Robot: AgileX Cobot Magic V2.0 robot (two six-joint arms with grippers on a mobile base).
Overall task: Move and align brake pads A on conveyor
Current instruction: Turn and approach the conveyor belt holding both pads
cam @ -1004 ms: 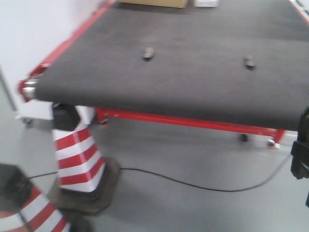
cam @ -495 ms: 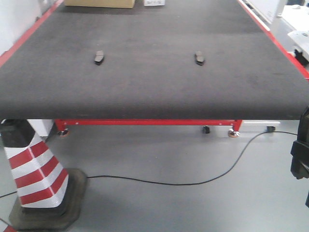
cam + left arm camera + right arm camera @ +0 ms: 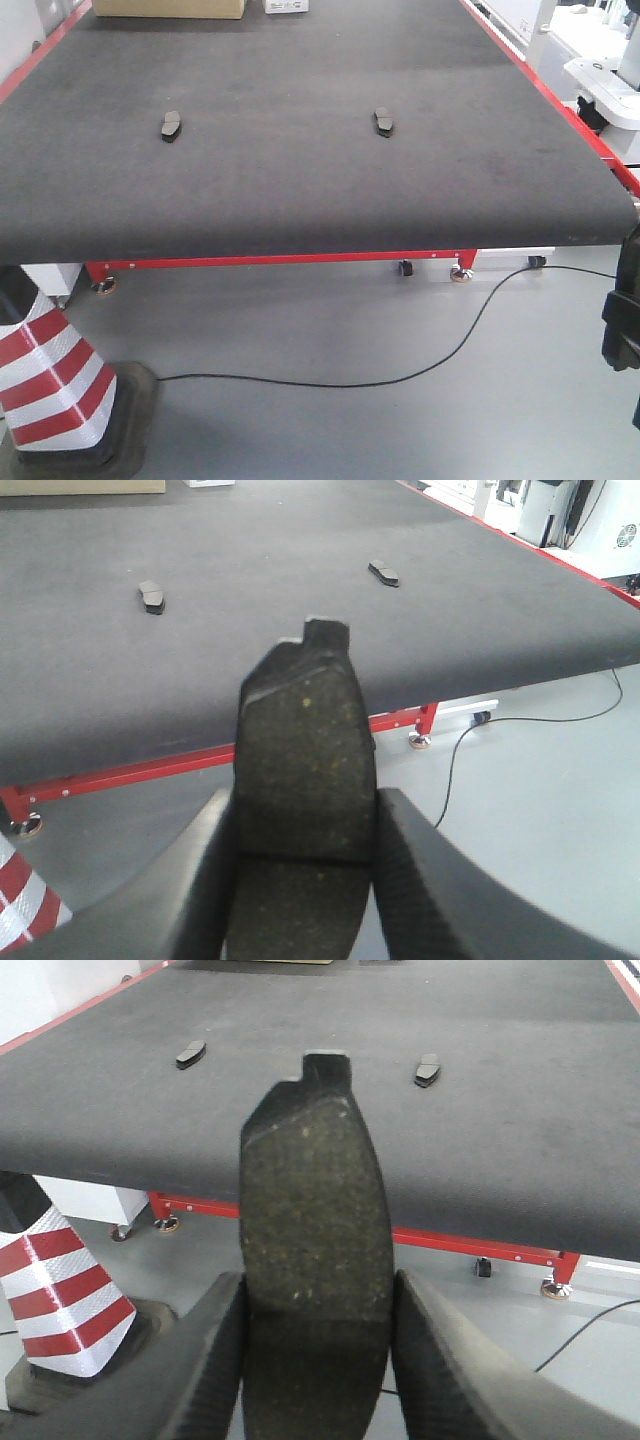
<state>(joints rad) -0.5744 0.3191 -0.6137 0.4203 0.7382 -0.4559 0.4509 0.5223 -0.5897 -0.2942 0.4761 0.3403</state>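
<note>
On the conveyor lie two brake pads lengthwise; each claw is closed and empty, pointing away.

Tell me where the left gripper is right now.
In the left wrist view, the left gripper is closed and empty, off the conveyor, in front of its near edge and above the floor; two brake pads lie farther back on the belt.
</note>
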